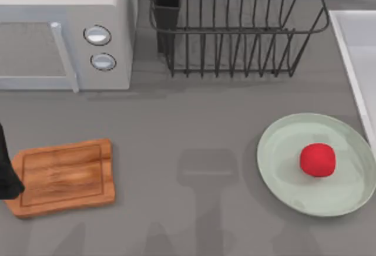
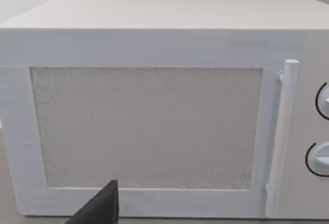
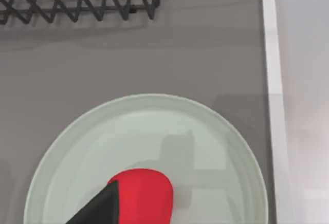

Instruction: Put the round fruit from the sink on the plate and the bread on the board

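The round fruit (image 1: 318, 160), a smooth red ball, rests on the mint-green plate (image 1: 282, 144) at the right of the table, at about the plate's middle. In the right wrist view a dark part of my right gripper (image 3: 97, 208) stands over the plate (image 3: 154, 126), right beside the fruit (image 3: 146, 190). The wooden board (image 1: 64, 177) lies bare at the front left. A dark part of my left arm (image 1: 7, 171) covers its left end. My left gripper (image 2: 100, 208) faces the microwave. The sink's pale rim (image 1: 352, 68) runs along the right edge. The bread is out of view.
A white microwave (image 1: 64, 33) with two knobs fills the back left, its door (image 2: 146, 126) shut. A black wire dish rack (image 1: 235, 27) stands at the back centre. Bare grey table lies between board and plate.
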